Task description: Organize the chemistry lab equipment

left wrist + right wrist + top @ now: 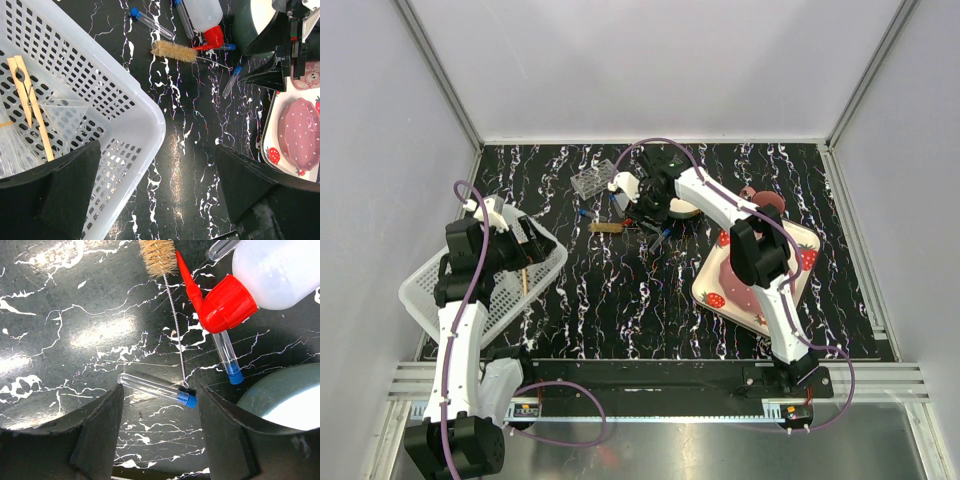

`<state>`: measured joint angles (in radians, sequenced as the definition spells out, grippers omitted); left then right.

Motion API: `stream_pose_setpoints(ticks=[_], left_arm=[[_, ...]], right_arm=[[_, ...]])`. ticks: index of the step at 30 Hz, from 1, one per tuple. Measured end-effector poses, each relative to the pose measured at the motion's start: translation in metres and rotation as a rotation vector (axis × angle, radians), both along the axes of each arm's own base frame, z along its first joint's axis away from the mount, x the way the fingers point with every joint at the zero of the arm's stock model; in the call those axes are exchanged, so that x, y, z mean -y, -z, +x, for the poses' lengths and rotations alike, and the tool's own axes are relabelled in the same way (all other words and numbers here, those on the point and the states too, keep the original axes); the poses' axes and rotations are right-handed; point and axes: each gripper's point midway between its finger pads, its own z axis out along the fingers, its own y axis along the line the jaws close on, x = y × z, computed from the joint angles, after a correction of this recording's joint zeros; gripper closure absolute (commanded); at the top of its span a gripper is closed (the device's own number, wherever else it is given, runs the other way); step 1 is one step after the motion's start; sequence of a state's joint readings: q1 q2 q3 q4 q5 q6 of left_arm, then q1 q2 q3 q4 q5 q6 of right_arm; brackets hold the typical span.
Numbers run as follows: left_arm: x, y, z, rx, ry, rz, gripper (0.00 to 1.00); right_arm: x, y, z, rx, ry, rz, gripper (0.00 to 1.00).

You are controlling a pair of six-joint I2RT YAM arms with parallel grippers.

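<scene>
Tabletop (75, 330): glossy black, white-veined, marble look.
Squeeze bottle (280, 270): translucent white plastic; glossy red cap.
Tube (157, 389): clear, smooth; blue cap.
Brush (157, 255): rough tan bristles, twisted wire.
Basket (125, 115): white perforated plastic.
Clothespin (30, 105): bare wood.

You have, left wrist view: blue-capped tubes (151, 23), 4, top centre; squeeze bottle (202, 12), 1; brush (175, 51), 1; basket (140, 107), 1, left; clothespin (27, 100), 1; funnel (62, 117), 1. Overhead view: tube rack (591, 182), 1.

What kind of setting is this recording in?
Probably a staged robot test cell, not a working lab: plain white walls enclose a black white-veined tabletop, where a white squeeze bottle with red cap, clear blue-capped test tubes and a white perforated plastic basket lie.
</scene>
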<state>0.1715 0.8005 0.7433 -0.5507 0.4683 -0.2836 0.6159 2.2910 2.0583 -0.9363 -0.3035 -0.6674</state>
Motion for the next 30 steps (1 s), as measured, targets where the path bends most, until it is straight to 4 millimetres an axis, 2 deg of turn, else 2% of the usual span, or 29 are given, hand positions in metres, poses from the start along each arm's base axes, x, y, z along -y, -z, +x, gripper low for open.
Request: stream_pose_setpoints(ticks=[14,30], left_arm=[[0.000,0.000,0.000,0.000,0.000,0.000,0.01],[0.000,0.000,0.000,0.000,0.000,0.001,0.01]], right_arm=[[0.002,0.023,0.003,-0.020,0.002,-0.038,0.41],[0.004,0.037,0.010,-0.013,0.004,-0.074,0.47]])
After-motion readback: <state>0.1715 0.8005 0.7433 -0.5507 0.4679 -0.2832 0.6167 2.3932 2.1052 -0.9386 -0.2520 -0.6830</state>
